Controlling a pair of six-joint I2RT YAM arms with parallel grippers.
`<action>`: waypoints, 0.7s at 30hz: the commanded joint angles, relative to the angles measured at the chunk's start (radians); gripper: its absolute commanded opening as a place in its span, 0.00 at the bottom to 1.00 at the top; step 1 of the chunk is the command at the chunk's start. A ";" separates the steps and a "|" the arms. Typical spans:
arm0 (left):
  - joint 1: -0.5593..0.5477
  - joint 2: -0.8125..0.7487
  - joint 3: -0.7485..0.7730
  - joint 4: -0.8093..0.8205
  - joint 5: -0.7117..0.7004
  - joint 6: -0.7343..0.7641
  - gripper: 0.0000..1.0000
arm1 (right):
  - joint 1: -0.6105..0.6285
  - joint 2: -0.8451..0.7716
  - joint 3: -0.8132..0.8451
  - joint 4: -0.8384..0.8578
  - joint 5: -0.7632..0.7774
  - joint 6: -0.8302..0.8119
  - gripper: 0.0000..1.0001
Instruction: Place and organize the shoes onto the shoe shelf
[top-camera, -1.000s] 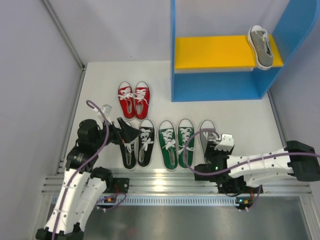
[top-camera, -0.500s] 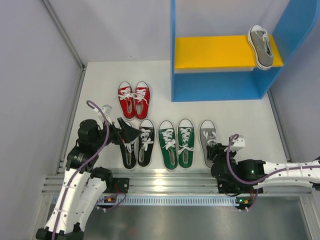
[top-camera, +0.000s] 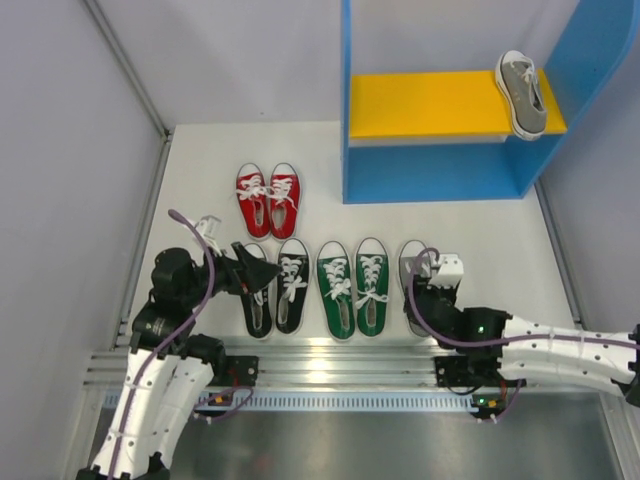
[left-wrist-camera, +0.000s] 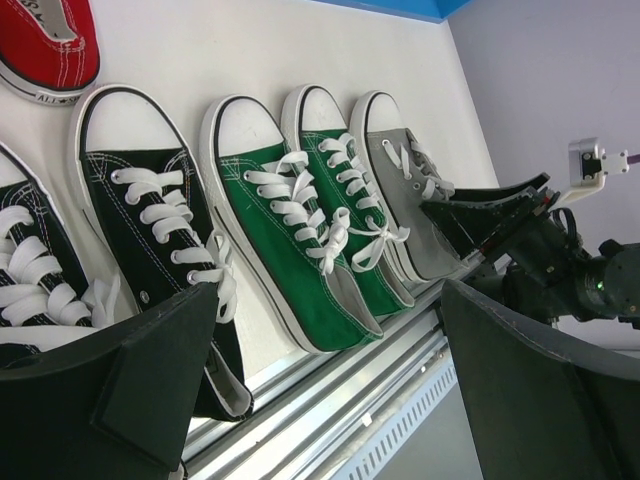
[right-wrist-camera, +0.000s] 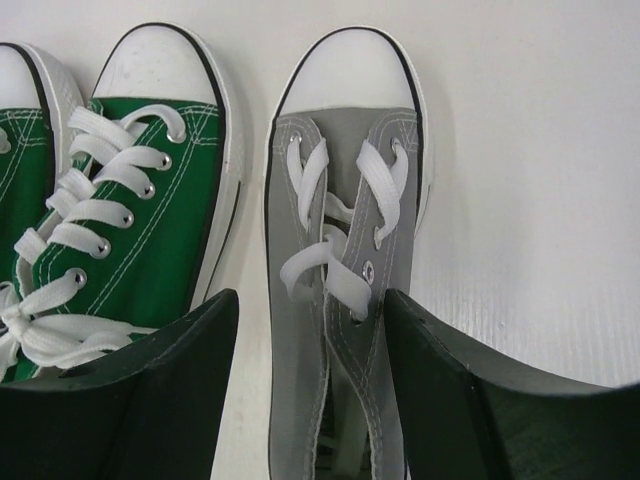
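Note:
On the floor a red pair (top-camera: 268, 200), a black pair (top-camera: 273, 286) and a green pair (top-camera: 352, 286) stand toes toward the shelf. A single grey shoe (top-camera: 412, 266) stands right of the green pair. My right gripper (top-camera: 421, 296) is open over its heel half; in the right wrist view the fingers (right-wrist-camera: 170, 380) straddle the grey shoe (right-wrist-camera: 345, 220), the gripper (right-wrist-camera: 310, 300) not closed on it. The second grey shoe (top-camera: 522, 92) lies on the yellow board (top-camera: 430, 103) of the blue shelf (top-camera: 440, 172). My left gripper (top-camera: 262, 270) is open and empty over the black pair (left-wrist-camera: 150, 215).
An aluminium rail (top-camera: 330, 360) runs along the near edge behind the shoes' heels. Grey walls close in the left and right sides. The left wrist view shows the green pair (left-wrist-camera: 300, 230), the grey shoe (left-wrist-camera: 405, 190) and the right gripper (left-wrist-camera: 490, 215) beyond.
My right gripper pulled back toward the rail, then came forward and left, and now straddles the floor grey shoe. The left arm shifted slightly. No shoe has moved.

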 joint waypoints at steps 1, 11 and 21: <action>-0.004 -0.010 -0.025 0.038 0.013 -0.002 0.99 | -0.059 -0.013 0.011 0.108 -0.056 -0.102 0.60; -0.004 -0.010 -0.017 0.035 0.019 0.001 0.99 | -0.191 0.118 0.049 0.140 -0.192 -0.174 0.56; -0.004 -0.011 -0.020 0.035 0.013 0.000 0.99 | -0.205 0.143 0.058 0.119 -0.189 -0.146 0.30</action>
